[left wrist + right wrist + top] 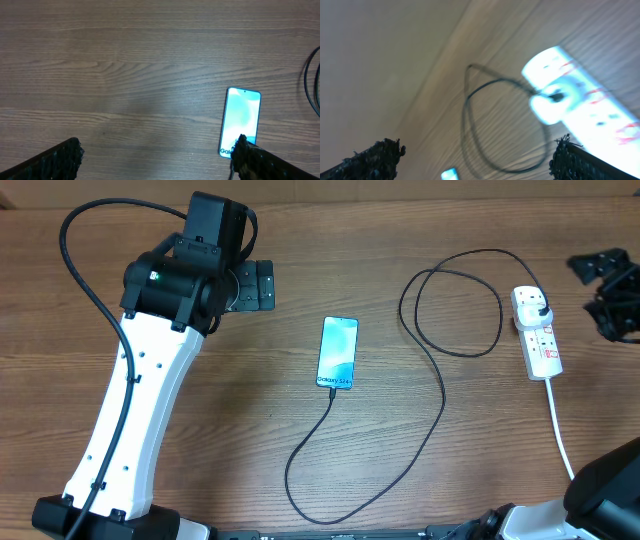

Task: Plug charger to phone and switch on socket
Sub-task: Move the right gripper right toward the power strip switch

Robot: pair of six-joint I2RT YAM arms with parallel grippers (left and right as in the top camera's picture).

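The phone (338, 353) lies flat mid-table, its cyan screen lit; it also shows in the left wrist view, phone (242, 117), and at the bottom edge of the right wrist view, phone (451, 174). The black charger cable (443, 395) runs from the phone's near end, loops, and ends in a white plug (537, 306) seated in the white socket (541, 343). The right wrist view is blurred but shows the socket (590, 110) and the cable loop (470, 125). My left gripper (268, 285) is open, left of the phone. My right gripper (604, 290) is open, right of the socket.
The socket's white cord (560, 425) trails toward the table's front edge. My left arm (140, 410) lies across the left side. Part of my right arm (610, 480) sits at the front right corner. Bare wood (150, 75) lies under the left gripper (157, 145).
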